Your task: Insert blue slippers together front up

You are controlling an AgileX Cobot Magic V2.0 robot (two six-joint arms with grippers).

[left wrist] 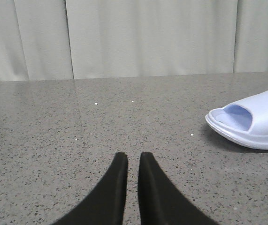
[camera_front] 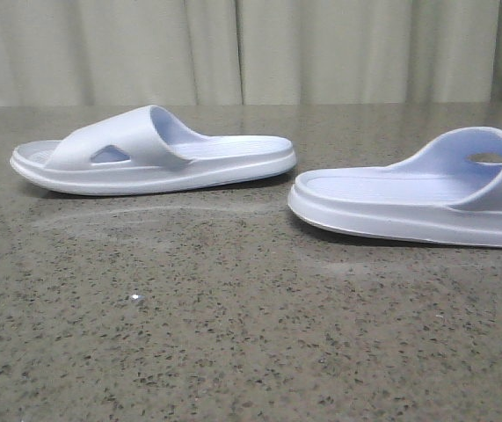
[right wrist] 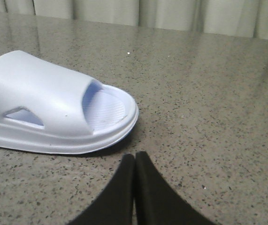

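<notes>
Two pale lavender-blue slippers lie sole-down on the speckled table, apart from each other. In the front view one slipper (camera_front: 154, 154) lies at the left, its heel end toward the middle. The other slipper (camera_front: 418, 198) lies at the right and runs past the frame's edge. Neither gripper shows in the front view. My left gripper (left wrist: 134, 157) is empty with only a narrow gap between its fingers, low over bare table; a slipper's toe end (left wrist: 253, 123) lies off to its side. My right gripper (right wrist: 134, 157) is shut and empty, just short of the rim of a slipper (right wrist: 49, 112).
The table (camera_front: 233, 334) is dark speckled stone. A pale curtain (camera_front: 251, 48) hangs behind its far edge. A small white speck (camera_front: 134, 299) lies on the table toward the front.
</notes>
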